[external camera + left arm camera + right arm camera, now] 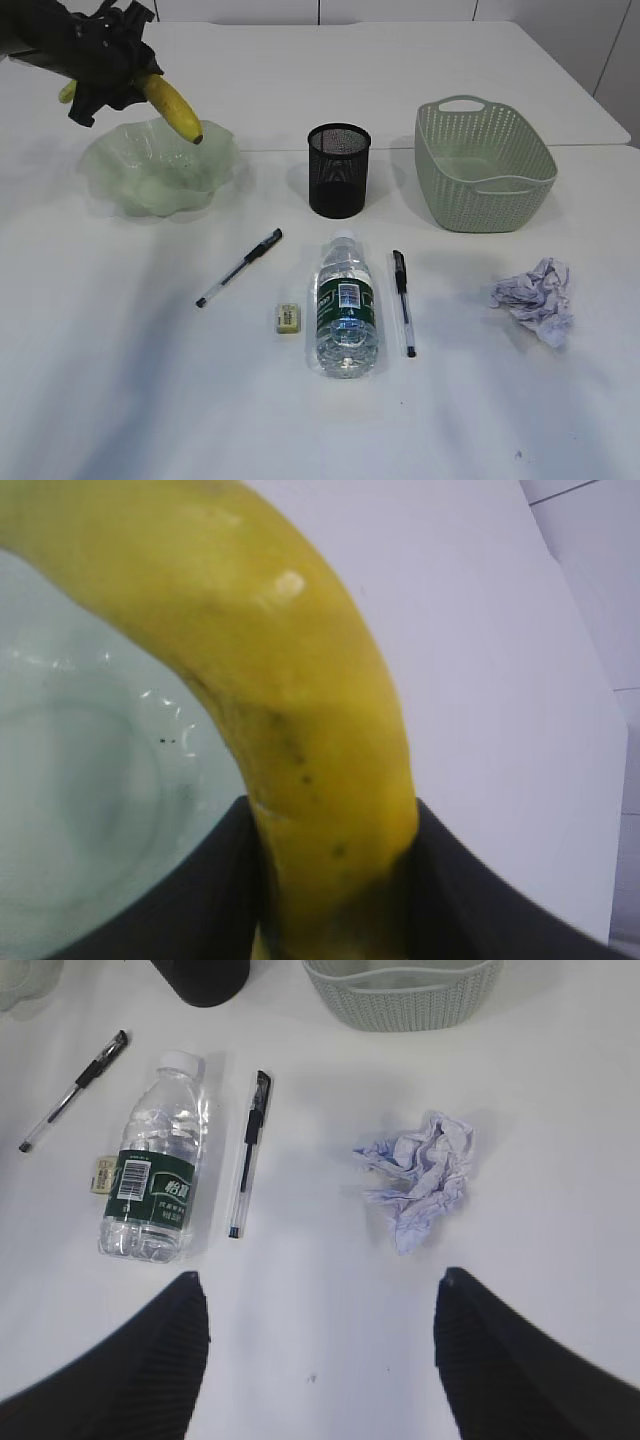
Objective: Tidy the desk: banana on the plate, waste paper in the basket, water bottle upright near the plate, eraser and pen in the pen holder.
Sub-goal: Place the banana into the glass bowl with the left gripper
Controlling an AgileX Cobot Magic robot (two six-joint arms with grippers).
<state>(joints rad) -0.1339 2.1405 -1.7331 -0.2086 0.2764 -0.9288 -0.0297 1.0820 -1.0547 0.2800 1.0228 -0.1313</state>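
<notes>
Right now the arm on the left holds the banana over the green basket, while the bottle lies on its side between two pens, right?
Not quite. The left gripper holds the banana over the pale green plate, not the basket, as the exterior view shows. The water bottle does lie between two pens.

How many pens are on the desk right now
2. One pen lies left of the lying water bottle, beyond the eraser. The other pen lies right of the bottle. None shows inside the pen holder, though its mesh could hide one.

The exterior camera looks down slantwise across the desk (320,420); the left wrist camera sits close behind its claw (330,880), while the right's (320,1340) hangs higher, sharing the bottle (155,1180).
</notes>
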